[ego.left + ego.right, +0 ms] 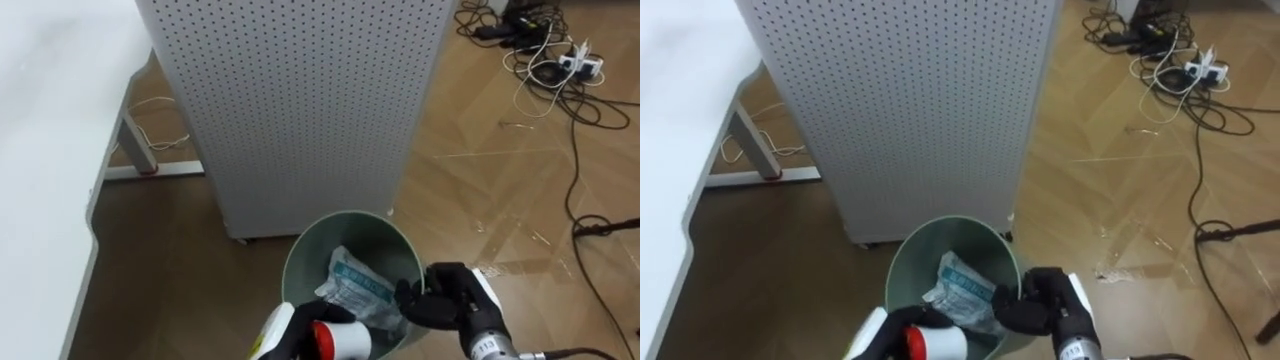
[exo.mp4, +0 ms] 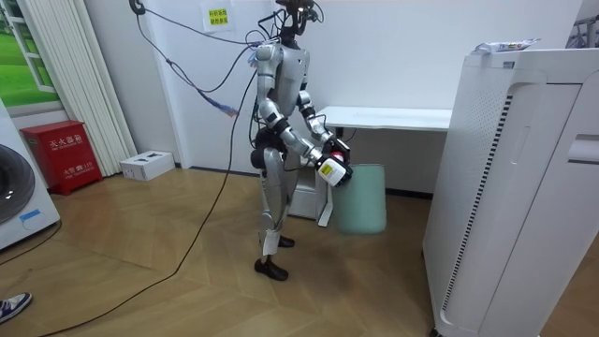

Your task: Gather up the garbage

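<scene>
The left robot hand (image 1: pixel 298 325) is curled round a white bottle (image 1: pixel 340 342) with a red band, over the green bin (image 1: pixel 300 255). 1 crumpled wrapper (image 1: pixel 355 283) lies inside. The right robot hand (image 1: pixel 452 295) is at the bin's right rim; its grip cannot be told.

You're looking steeply down through both eyes, close over the bin (image 1: pixel 350 228); the room camera is sharing it from afar.

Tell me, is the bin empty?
No, a crumpled pale packet lies inside the green bin.
</scene>
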